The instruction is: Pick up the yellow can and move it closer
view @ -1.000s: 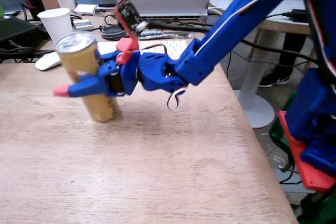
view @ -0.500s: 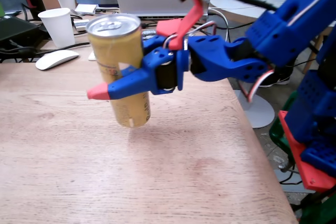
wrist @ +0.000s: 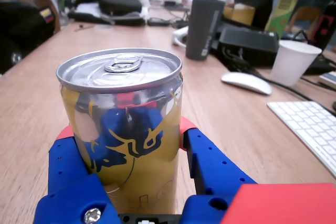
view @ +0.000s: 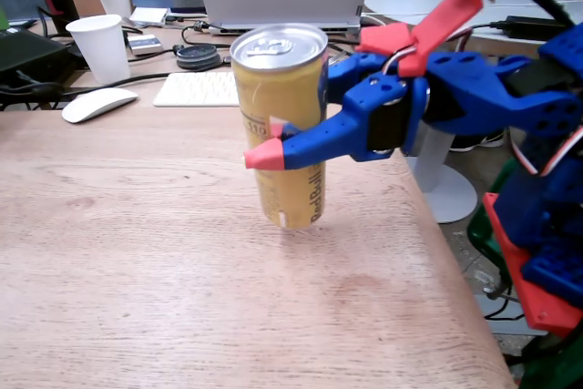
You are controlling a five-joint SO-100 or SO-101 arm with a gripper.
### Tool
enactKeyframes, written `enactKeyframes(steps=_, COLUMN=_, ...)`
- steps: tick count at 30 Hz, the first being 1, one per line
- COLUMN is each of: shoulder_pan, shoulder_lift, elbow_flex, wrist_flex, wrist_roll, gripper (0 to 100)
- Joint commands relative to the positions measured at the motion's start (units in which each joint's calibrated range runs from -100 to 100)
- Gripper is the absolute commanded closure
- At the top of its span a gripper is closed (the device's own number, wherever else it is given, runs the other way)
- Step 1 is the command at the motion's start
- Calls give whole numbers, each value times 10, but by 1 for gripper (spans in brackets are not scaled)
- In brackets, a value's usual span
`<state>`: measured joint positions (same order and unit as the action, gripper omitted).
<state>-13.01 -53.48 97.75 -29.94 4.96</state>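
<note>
Clearly, we see the tall slim yellow-gold metal drink can point(view: 281, 125) gripped by the blue claw with red fingertips point(view: 273, 145), which closes narrowly around the middle of the can's side. In the fixed view the claw comes in from 3 o'clock, and its near finger point(view: 305, 145) lies across the front of the can, with the red tip at about 9 o'clock of the can's body. The can stands upright, with its silver pull-tab top facing up. It is over the light wooden counter point(view: 164, 261), a little left of the middle of the picture. Its bottom seems to be slightly above the wood, but we cannot tell for sure if it touches.

In the wrist view the can point(wrist: 126, 129) fills the near centre, and one blue finger of the claw point(wrist: 127, 139) presses on each side of it, at 9 o'clock and at 3 o'clock.

Far from the can in the fixed view, toward 10 o'clock, we find a white paper cup point(view: 100, 47) and a white computer mouse point(view: 97, 104). A white flat keyboard point(view: 196, 88) lies at 11 o'clock, just behind the can.
</note>
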Motion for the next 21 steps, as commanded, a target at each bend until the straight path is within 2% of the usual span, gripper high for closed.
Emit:
enactKeyframes(steps=1, shoulder_pan=5, shoulder_lift=-132, elbow_flex=9, wrist_flex=115, wrist_roll=-2, gripper=73)
enactKeyframes(steps=5, shoulder_pan=5, shoulder_lift=-236, elbow_flex=16, wrist_flex=232, wrist_roll=-3, gripper=73)
enactKeyframes(steps=17, shoulder_pan=7, shoulder_lift=-390, elbow_flex=6, wrist_flex=518, wrist_roll=-3, gripper=73)
enactKeyframes(steps=21, shoulder_pan=7, shoulder_lift=-432, elbow_flex=6, wrist_flex=556, wrist_roll=-3, gripper=73)
